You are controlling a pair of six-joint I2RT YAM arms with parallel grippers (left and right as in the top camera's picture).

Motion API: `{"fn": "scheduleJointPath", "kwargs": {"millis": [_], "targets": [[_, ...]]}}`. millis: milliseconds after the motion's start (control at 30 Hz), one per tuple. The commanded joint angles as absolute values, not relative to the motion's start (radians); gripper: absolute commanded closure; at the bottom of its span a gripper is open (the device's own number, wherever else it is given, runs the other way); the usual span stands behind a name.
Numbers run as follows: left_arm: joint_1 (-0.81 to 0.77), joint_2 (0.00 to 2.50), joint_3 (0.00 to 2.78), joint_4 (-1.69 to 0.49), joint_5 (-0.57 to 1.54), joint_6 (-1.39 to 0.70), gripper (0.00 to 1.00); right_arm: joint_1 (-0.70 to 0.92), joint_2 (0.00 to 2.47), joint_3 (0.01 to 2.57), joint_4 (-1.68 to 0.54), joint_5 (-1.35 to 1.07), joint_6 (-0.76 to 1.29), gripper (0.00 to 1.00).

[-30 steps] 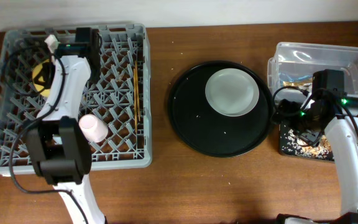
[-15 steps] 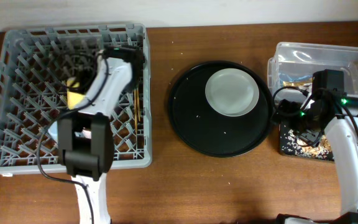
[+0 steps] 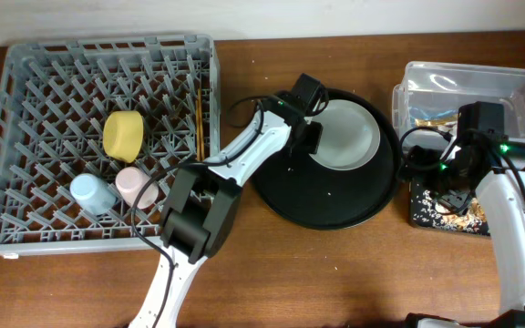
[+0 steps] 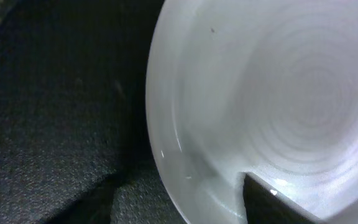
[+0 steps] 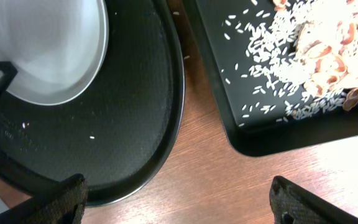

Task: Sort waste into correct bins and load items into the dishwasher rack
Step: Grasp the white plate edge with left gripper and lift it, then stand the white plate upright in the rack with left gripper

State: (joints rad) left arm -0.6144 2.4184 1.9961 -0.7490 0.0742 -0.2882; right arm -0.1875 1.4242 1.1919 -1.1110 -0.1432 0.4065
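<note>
Left end effector (image 3: pixel 313 138) | you see the rim of the white plate (image 3: pixel 346 132) between its fingers, on the round black tray (image 3: pixel 326 205) | half closed, grip cannot tell | right end effector (image 5: pixel 179 190) wide apart, empty

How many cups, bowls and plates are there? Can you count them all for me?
Cups: 2, a light blue cup and a pale pink cup
Bowls: 1, the yellow bowl
Plates: 1, the white plate
Total: 4
</note>
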Motion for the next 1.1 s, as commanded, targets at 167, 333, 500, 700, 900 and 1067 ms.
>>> {"fn": "scheduleJointPath", "kwargs": {"millis": [167, 333, 500, 700, 900, 1067], "targets": [[-0.524, 2.111, 2.011, -1.003, -0.299, -0.233, 1.0, -0.19, 1.423, 1.189, -1.111, -0.146, 0.397, 0.06], [-0.505, 1.919, 2.011, -1.192, -0.992, -0.087, 1.0, -0.19, 1.423, 1.189, -1.108, -0.146, 0.397, 0.05], [-0.43, 1.915, 1.978, -1.325, -1.209, -0.091, 1.0, -0.19, 1.423, 1.189, -1.104, -0.146, 0.397, 0.05], [-0.33, 1.915, 1.834, -1.195, -1.214, -0.119, 1.0, -0.19, 1.423, 1.189, -1.097, -0.146, 0.398, 0.05], [-0.329, 1.915, 1.674, -1.068, -1.211, -0.119, 1.0, -0.19, 1.423, 1.189, -1.096, -0.146, 0.397, 0.05], [-0.331, 1.914, 1.661, -1.066, -1.385, -0.118, 1.0, -0.19, 1.423, 1.189, -1.097, -0.146, 0.397, 0.05]]}}
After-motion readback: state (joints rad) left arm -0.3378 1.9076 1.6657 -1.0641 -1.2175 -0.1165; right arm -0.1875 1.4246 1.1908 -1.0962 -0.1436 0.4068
